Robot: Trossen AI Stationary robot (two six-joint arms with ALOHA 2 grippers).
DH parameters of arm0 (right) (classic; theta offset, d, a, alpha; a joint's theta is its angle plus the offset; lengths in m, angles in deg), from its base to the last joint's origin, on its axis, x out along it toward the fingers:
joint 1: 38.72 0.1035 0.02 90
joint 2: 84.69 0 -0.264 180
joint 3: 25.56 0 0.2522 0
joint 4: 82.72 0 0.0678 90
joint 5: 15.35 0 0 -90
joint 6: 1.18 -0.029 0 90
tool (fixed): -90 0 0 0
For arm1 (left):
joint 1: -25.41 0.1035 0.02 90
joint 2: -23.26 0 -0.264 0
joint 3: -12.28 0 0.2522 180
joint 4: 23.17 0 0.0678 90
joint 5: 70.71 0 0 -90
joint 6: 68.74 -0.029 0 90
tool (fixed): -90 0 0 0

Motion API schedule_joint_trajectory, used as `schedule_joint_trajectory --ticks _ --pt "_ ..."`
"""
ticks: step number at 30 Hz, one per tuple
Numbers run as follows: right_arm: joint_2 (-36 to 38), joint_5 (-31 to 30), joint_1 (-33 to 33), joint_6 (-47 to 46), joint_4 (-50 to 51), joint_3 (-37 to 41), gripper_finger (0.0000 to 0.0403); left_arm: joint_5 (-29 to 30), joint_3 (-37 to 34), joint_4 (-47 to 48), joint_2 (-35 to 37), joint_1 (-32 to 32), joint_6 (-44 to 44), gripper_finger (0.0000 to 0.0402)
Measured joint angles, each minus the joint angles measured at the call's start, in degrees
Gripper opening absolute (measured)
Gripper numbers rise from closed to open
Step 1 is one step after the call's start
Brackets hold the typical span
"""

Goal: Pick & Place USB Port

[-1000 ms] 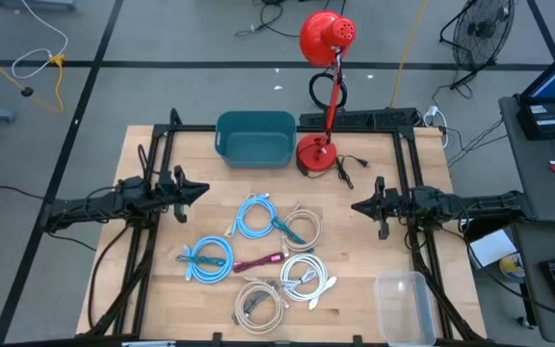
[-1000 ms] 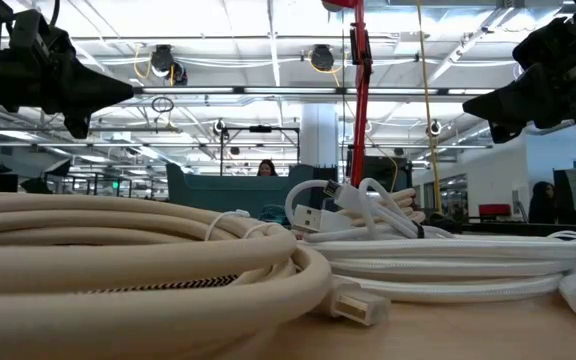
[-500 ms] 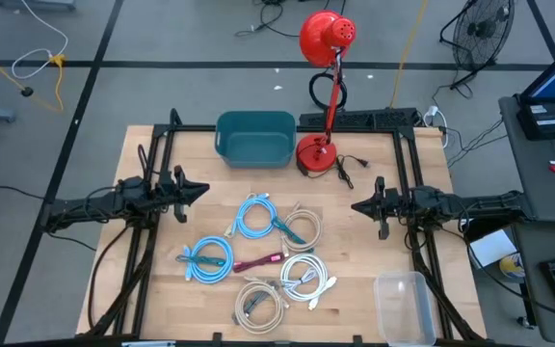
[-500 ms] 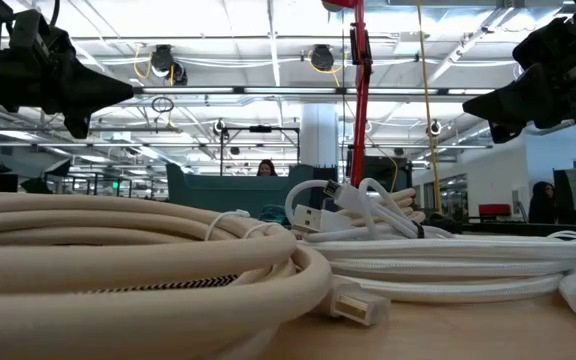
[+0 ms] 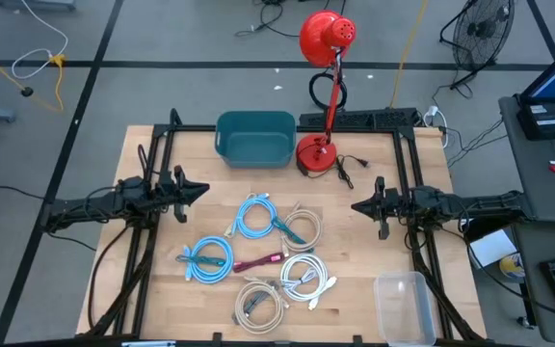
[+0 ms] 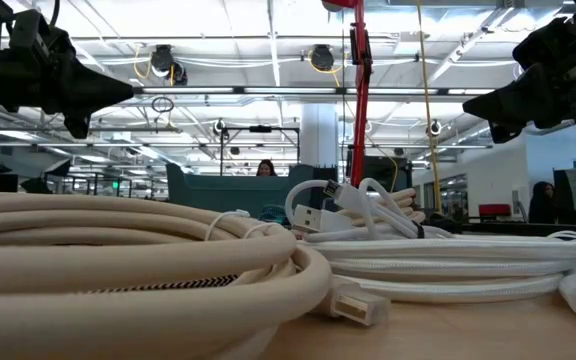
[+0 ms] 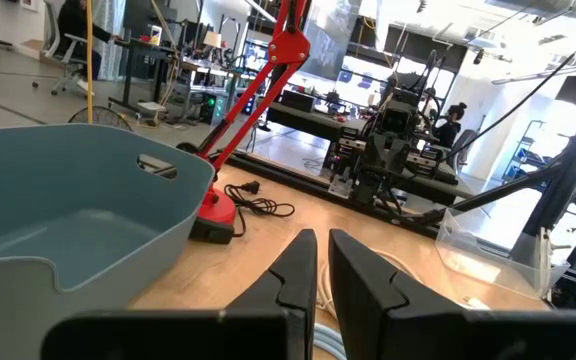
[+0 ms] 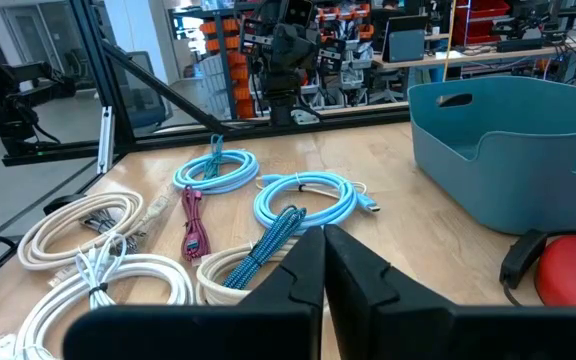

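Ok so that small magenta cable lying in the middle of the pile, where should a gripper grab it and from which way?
Probably at the middle of the magenta cable, coming straight down. It lies flat as a narrow folded bundle in a gap between the blue coil and white coil, so fingers could close across its thin width. Both grippers hang to the sides.

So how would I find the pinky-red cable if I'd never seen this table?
Start at the wooden table and find the pile of coiled cables in its middle. The magenta cable lies among them, between the light blue coil and the white coil. It is the only pinkish-red one, a short folded strip, not a round loop.
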Motion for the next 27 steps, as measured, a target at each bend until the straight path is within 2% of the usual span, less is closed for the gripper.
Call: schedule_joint_trajectory --ticks 6,9,13,18,22,27 --pt "0.0 0.0 0.0 0.0 0.0 0.0 0.0 0.1 0.0 0.0 0.0 0.0 0.0 0.0033" --pt "0.0 0.0 0.0 0.0 0.0 0.0 0.0 4.9 0.0 -3.2 0.0 0.0 -1.4 0.0033" --pt "0.0 0.0 0.0 0.0 0.0 0.0 0.0 10.4 0.0 -10.5 0.0 0.1 -1.4 0.0033" --pt "0.0 0.0 0.0 0.0 0.0 0.0 0.0 14.3 0.0 -20.6 0.0 0.1 -1.8 0.0033" --pt "0.0 0.0 0.0 0.1 0.0 0.0 0.0 19.8 0.0 -32.8 0.0 0.1 -3.4 0.0033" --pt "0.0 0.0 0.0 0.4 -1.3 0.0 0.0 21.3 0.0 -45.7 0.0 0.1 -7.6 0.0033"
